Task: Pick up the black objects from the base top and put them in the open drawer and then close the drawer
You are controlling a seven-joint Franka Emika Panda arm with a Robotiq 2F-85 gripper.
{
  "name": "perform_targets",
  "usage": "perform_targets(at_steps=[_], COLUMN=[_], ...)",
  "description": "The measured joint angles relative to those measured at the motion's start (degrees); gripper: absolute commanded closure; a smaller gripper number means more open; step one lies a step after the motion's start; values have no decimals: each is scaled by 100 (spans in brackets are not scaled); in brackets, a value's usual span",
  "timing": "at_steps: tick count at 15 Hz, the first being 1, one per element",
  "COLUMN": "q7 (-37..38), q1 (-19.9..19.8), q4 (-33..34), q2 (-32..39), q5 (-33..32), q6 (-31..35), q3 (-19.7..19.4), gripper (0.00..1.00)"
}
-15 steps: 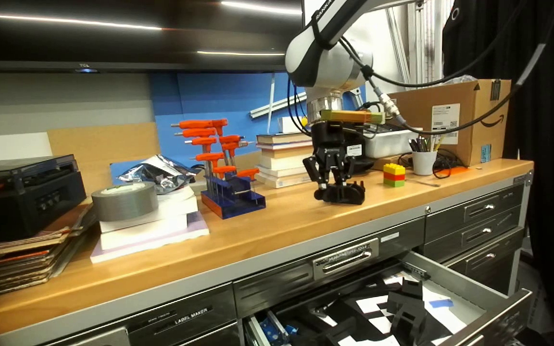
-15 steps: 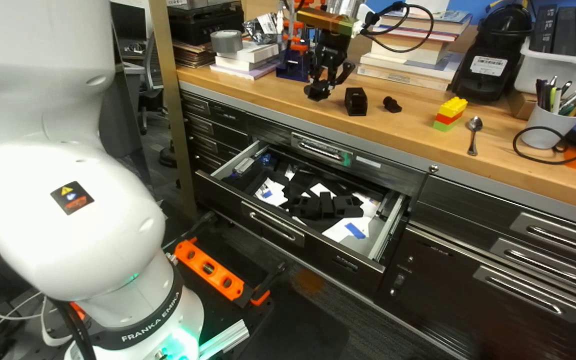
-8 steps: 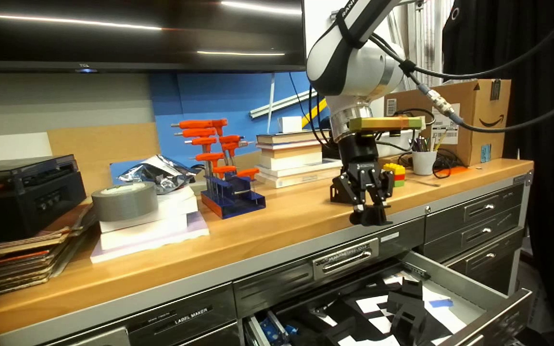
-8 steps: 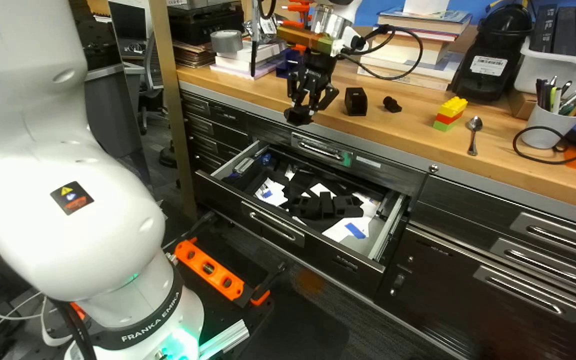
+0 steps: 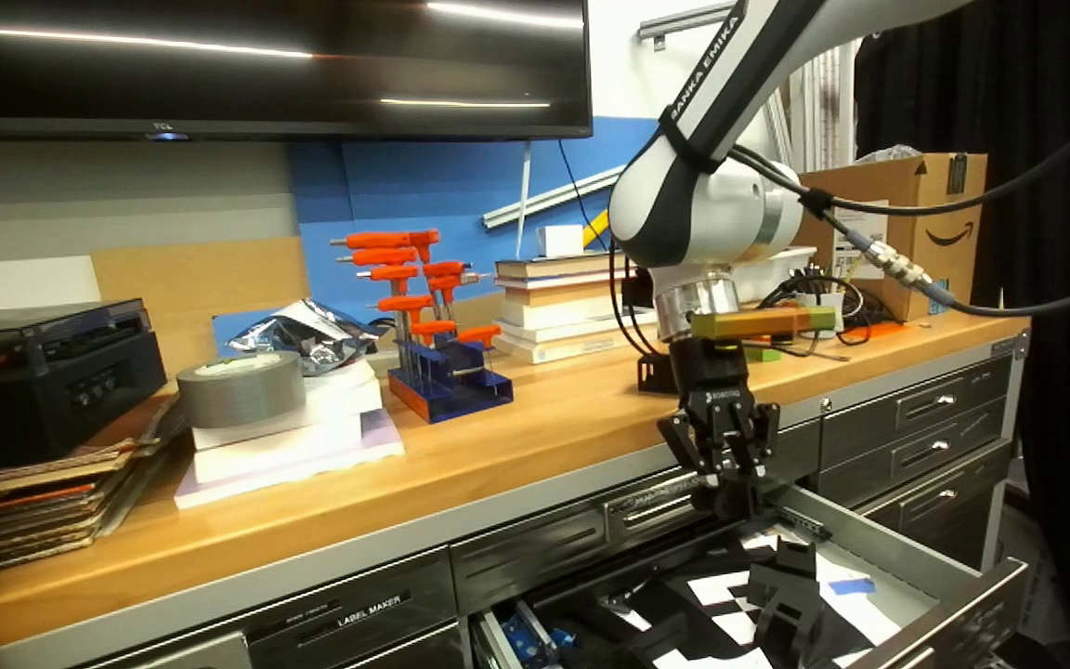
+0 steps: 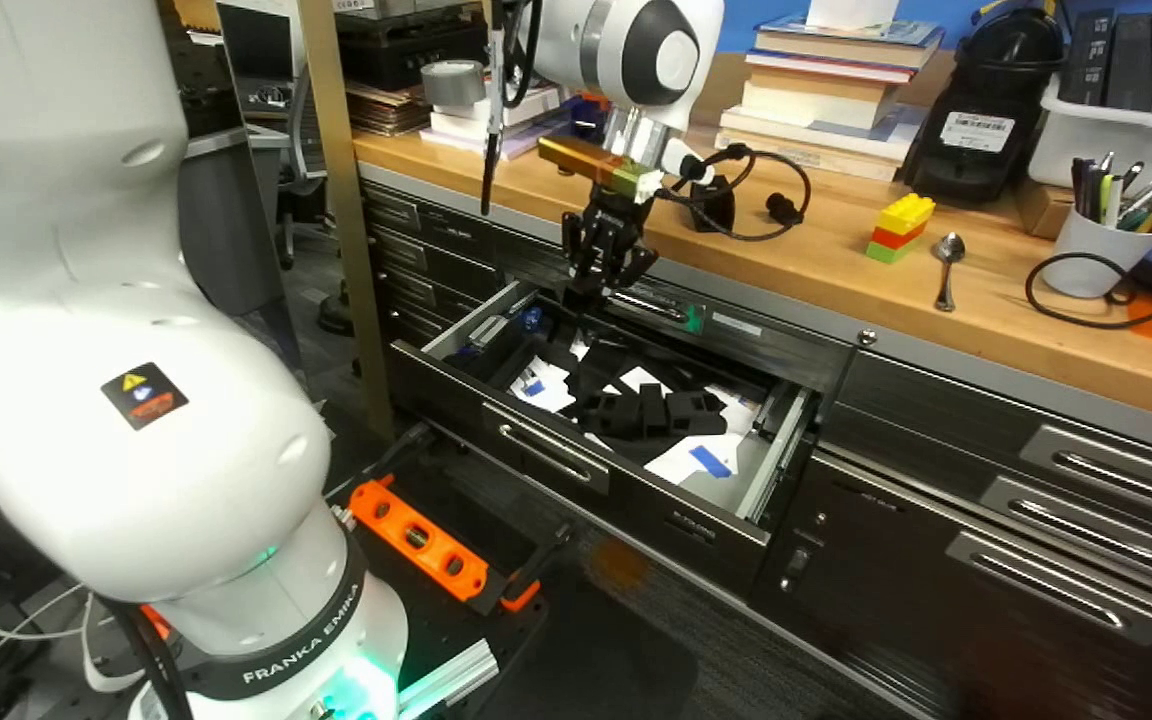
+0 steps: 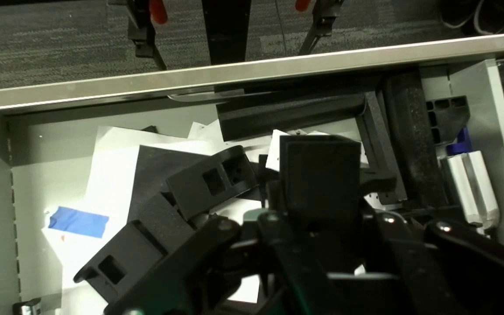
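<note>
One black object (image 7: 322, 175), clamped in the gripper (image 5: 734, 485) above the open drawer (image 7: 252, 75): presumably placing; next, lower and release. On the bench (image 6: 836, 255), two o'clock from it in an exterior view: black block (image 6: 719, 198), lump (image 6: 781, 207).

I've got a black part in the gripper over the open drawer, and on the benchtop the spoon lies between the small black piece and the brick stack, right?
Wrong about the spoon: in an exterior view, the brick stack stands between it and the small black piece on the benchtop. As you say, the gripper holds a black part over the open drawer.
</note>
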Motion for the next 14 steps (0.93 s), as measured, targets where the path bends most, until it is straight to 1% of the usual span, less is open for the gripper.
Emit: perform_targets(at_steps=[9,11,14], q7=[-114,-211,-307], q1=[-1,-2,-2], q4=[-942,-1101,-1261], q2=[445,509,599], q5=[202,309,378], q6=[2401,2815,3212], q3=[10,36,83], gripper=[74,74,74])
